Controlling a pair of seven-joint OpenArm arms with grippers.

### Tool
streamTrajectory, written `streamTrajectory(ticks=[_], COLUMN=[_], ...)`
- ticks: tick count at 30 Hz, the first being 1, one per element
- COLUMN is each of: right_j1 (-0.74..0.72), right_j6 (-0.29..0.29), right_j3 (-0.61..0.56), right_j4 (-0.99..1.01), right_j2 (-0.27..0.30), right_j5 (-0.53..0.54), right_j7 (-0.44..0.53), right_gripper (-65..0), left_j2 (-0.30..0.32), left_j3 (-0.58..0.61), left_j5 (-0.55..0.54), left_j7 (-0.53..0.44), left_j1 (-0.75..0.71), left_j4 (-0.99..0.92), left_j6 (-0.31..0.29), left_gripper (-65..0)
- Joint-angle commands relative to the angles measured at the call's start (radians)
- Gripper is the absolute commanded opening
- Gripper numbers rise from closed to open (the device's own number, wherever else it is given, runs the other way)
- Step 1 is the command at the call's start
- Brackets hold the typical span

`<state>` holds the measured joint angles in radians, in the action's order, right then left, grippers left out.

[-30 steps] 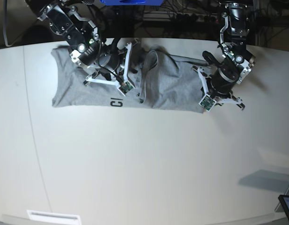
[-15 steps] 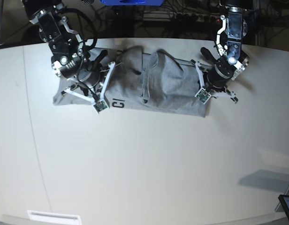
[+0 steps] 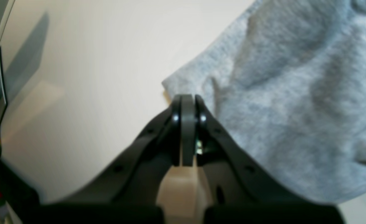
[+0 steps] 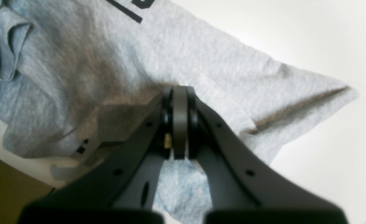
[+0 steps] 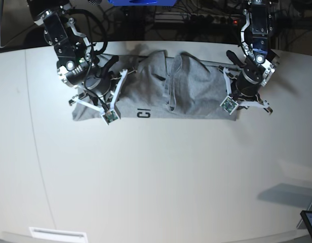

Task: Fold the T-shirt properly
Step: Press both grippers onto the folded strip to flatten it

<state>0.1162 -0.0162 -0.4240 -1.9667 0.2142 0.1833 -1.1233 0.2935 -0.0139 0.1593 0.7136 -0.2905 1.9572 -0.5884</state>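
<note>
The heather-grey T-shirt lies bunched lengthwise across the far side of the table, with folds in its middle and black lettering at its near edge. My left gripper is shut at the shirt's right corner. In the left wrist view its tips meet the hem of the cloth. My right gripper is shut over the shirt's left part. In the right wrist view its tips sit over the plain cloth; its shadow falls beside it, and I see no cloth between the jaws.
A dark tablet pokes in at the table's near right corner, with a shadow patch beside it. A white label lies at the near left edge. Cables and a blue object crowd the space behind the table.
The whole T-shirt has slid to the right in the base view, along with the arm on that side. The other arm swung left a second ago and has barely moved since.
</note>
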Motion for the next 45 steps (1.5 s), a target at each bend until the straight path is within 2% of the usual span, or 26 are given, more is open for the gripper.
streamTrajectory(ticks=[1, 4, 8, 11, 17, 23, 29, 36, 41, 45], right_j1=[-0.019, -0.028, -0.025, -0.023, -0.013, -0.008, -0.006, 0.013, 0.015, 0.015], right_j6=[0.0, 0.0, 0.0, 0.0, 0.0, 0.0, 0.0, 0.0, 0.0, 0.0], right_j3=[0.0, 0.0, 0.0, 0.0, 0.001, 0.003, 0.001, 0.001, 0.001, 0.001], right_j4=[-0.021, -0.021, -0.02, -0.02, -0.018, -0.018, -0.018, -0.02, -0.02, -0.02], right_j2=[0.0, 0.0, 0.0, 0.0, 0.001, 0.001, 0.0, 0.0, 0.003, 0.001], right_j5=[0.0, 0.0, 0.0, 0.0, 0.0, 0.0, 0.0, 0.0, 0.0, 0.0], right_j7=[0.018, 0.018, 0.018, 0.018, 0.013, 0.013, 0.012, 0.016, 0.012, 0.012], right_gripper=[-65.0, -65.0, -65.0, -65.0, -65.0, -65.0, -65.0, -65.0, -65.0, -65.0], left_j2=[0.003, -0.043, -0.066, -0.078, -0.145, -0.153, -0.162, -0.167, -0.164, -0.162], left_j3=[-0.002, -0.002, 0.058, 0.124, 0.145, 0.145, 0.148, 0.222, 0.214, 0.141], left_j5=[-0.005, -0.051, -0.128, -0.134, -0.132, -0.14, -0.145, -0.145, -0.135, -0.134], left_j7=[-0.025, -0.027, -0.022, -0.021, -0.021, -0.019, -0.024, -0.021, -0.021, 0.015], left_j1=[0.001, 0.014, 0.052, 0.076, 0.081, 0.083, 0.135, 0.195, 0.19, 0.172], left_j4=[0.017, 0.02, 0.017, 0.017, 0.018, -0.008, -0.157, -0.236, -0.154, -0.042], left_j6=[0.006, 0.005, 0.005, 0.006, 0.006, 0.006, 0.006, 0.006, 0.006, 0.006], left_gripper=[-65.0, -65.0, -65.0, -65.0, -65.0, -65.0, -65.0, -65.0, -65.0, -65.0])
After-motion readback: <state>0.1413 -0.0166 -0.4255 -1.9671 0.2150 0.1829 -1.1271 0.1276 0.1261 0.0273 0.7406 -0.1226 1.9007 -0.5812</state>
